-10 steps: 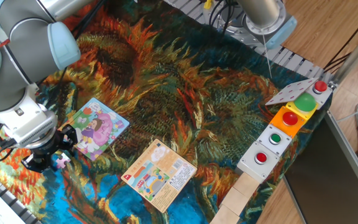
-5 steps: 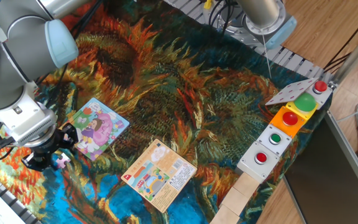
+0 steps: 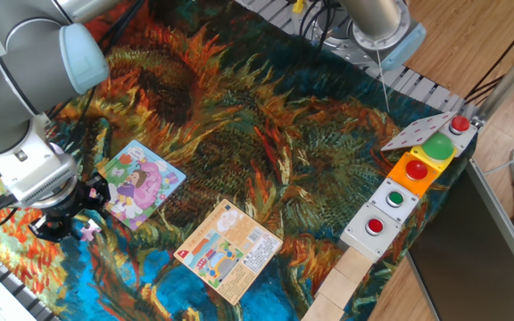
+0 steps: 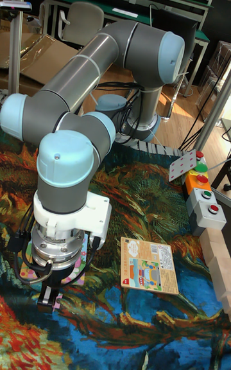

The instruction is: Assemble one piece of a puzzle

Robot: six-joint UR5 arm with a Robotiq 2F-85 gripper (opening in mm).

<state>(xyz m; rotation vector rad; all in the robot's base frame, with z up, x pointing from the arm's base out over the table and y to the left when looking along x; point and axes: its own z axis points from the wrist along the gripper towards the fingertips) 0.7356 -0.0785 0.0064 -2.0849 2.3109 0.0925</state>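
I see my black two-finger gripper low beside the square cartoon puzzle. The small pink-lilac jigsaw piece sits at its fingertips; grip unclear.

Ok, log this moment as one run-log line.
phase: pickup | gripper: low over the piece, grip state unclear | puzzle: flat on cloth, beside gripper | card: untouched

Arm folded low, claw downward, fingers partly open.
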